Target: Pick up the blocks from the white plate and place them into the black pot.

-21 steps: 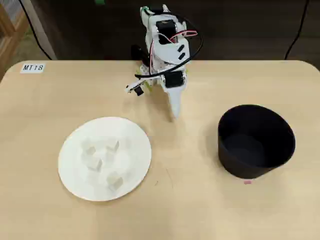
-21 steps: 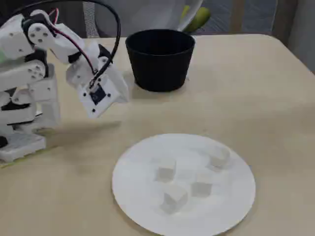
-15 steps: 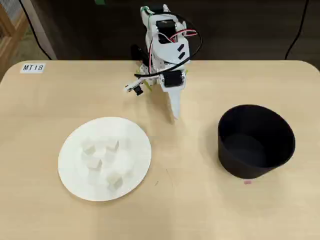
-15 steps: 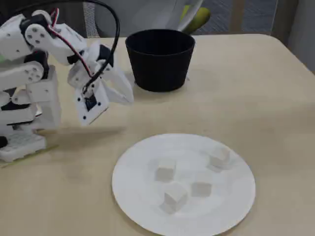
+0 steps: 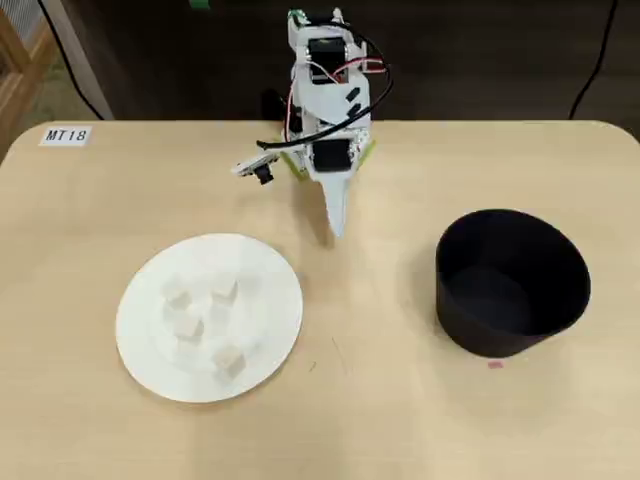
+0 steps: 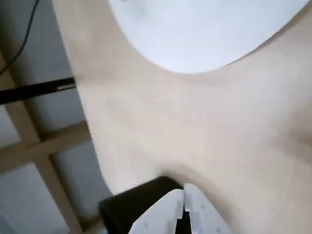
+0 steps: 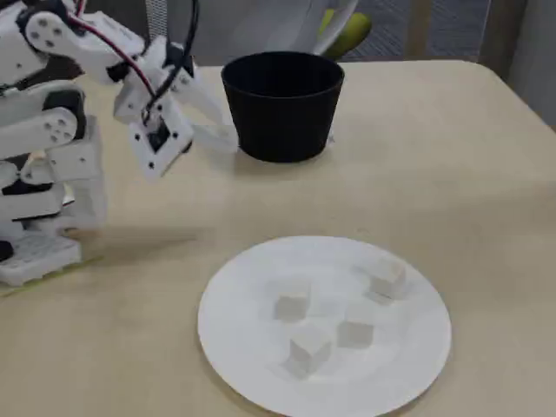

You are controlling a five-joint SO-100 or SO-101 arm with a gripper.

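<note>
Gripper closed and empty, poised above bare table between white plate and black pot. Four blocks lie on the plate, at 8 o'clock from the gripper in the overhead view; pot at 4 o'clock.

I see four small off-white cubes lying loosely spread on the large round flat white plate, none touching another as far as I can tell. In my overhead view the plate sits left of centre on the table. The round matte black pot stands upright well apart to the right, its inside too dark for me to read.
</note>
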